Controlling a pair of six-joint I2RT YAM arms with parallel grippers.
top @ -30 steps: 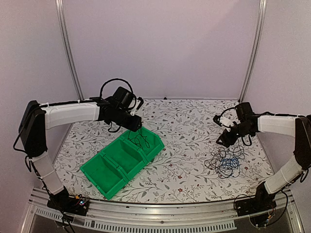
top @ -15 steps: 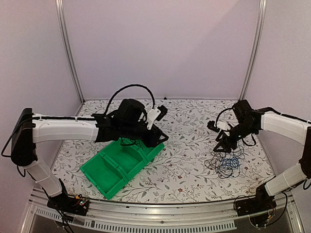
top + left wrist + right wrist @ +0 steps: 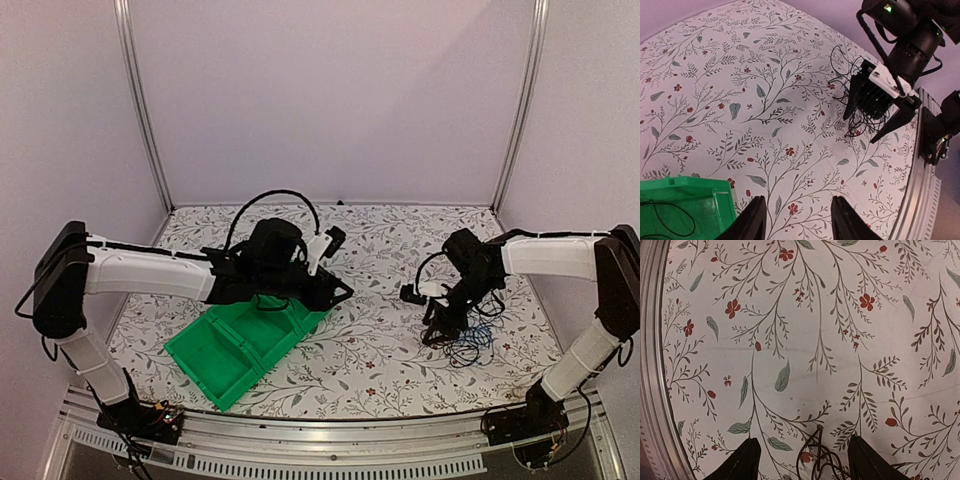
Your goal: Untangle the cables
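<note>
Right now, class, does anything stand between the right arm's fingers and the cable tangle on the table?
Nothing visible does. The right gripper hangs open directly over the cables, one loop between its fingers. The green bin and left gripper are far off to the side.

Soft even light, faint shadows, no glare, overhead view slightly grainy, wrist views sharp
</note>
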